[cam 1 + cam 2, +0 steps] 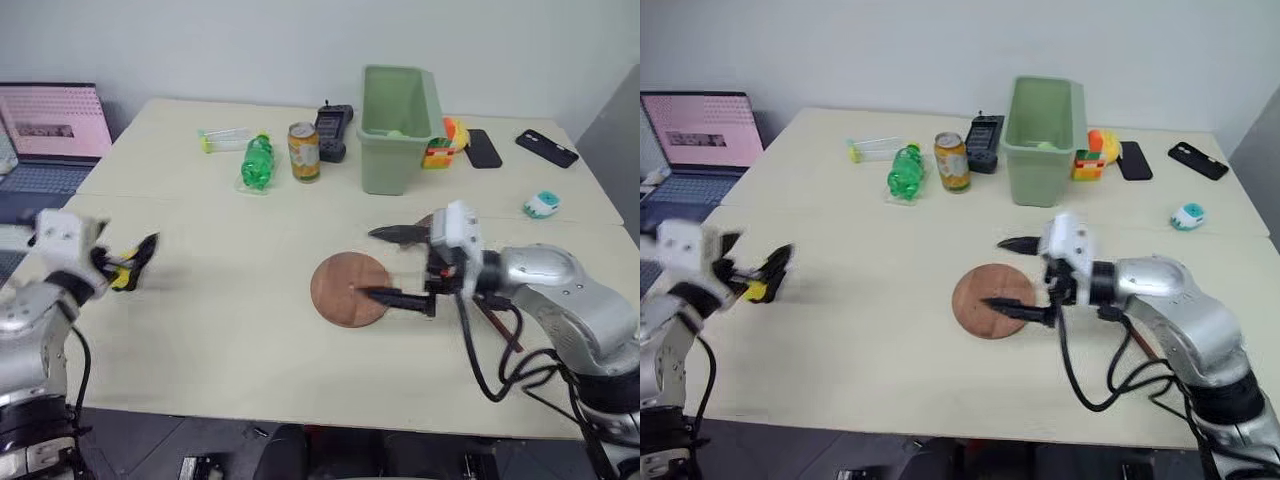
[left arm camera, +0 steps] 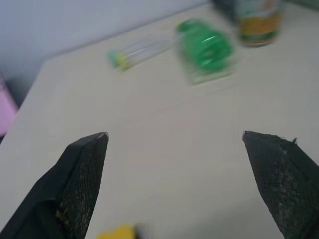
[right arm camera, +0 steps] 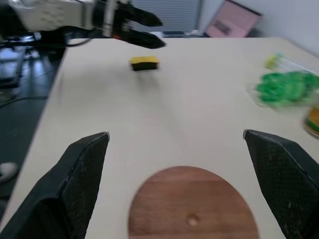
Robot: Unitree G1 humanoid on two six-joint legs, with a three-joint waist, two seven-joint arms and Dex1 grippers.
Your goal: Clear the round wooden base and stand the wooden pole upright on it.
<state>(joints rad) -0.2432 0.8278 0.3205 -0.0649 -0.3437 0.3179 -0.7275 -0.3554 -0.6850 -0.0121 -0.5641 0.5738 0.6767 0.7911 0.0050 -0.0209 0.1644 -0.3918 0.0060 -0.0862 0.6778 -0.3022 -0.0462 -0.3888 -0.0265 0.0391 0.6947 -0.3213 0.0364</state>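
Right wrist view tells you the clearing step looks done: the round wooden base point(image 3: 193, 206) lies flat and bare on the table point(image 1: 230, 330), centre hole showing, nothing on it. A small yellow-and-black block point(image 3: 144, 63) sits well away on the table's left side, just beside the left gripper point(image 1: 135, 262); my read is that's what got cleared, but you can't confirm that from here. Left gripper hangs above the table near that block, jaws wide apart, holding nothing; left wrist view shows both fingers point(image 2: 82, 181) spread with only bare tabletop between them, a yellow corner of the block below. Right gripper point(image 1: 398, 265) hovers level over the base, also wide open and empty, one finger over the disc's right edge, the other above its far rim; the lower finger is well clear of the wood. The wooden pole point(image 1: 497, 323) is mostly hidden: a thin dark rod runs out from under the right forearm at the right of the base, and a bit of reddish wood peeks out behind the wrist, probably its end disc. So the step in hand is the switch from clearing to fetching the pole. Next move calls for pulling the right arm back off the base, getting the rod in sight, closing on the shaft, tipping it upright and setting it on the base at the hole. The green bin point(image 1: 398, 125), can point(image 1: 303, 152) and bottle point(image 1: 257, 160) are far back, no obstruction.
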